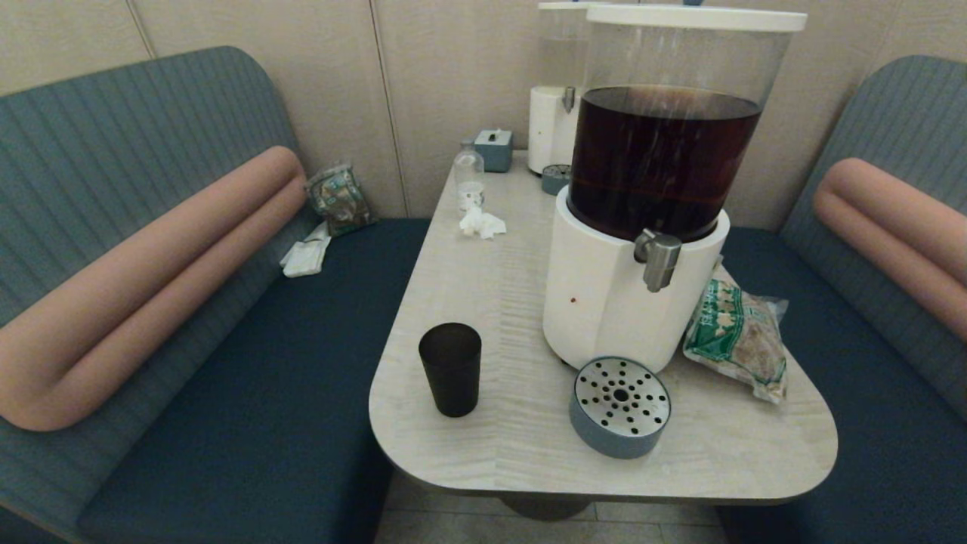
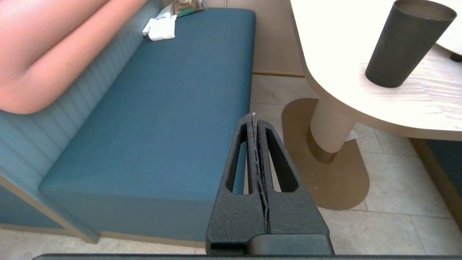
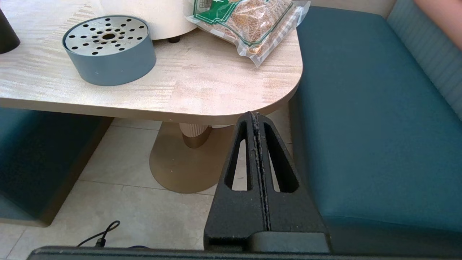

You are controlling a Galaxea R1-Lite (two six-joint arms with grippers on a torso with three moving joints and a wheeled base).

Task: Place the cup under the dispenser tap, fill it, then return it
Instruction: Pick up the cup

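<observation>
The matte black cup stands upright on the table's near left part, untouched. The big dispenser with dark brown liquid stands to its right; its steel tap points over the round grey drip tray. Neither arm shows in the head view. My left gripper hangs shut and empty below the table's left edge, over the floor by the bench. My right gripper hangs shut and empty just under the table's near right corner.
A green snack bag lies right of the dispenser. A small clear bottle, crumpled tissue, a tissue box and a smaller dispenser stand at the back. Teal benches flank the table.
</observation>
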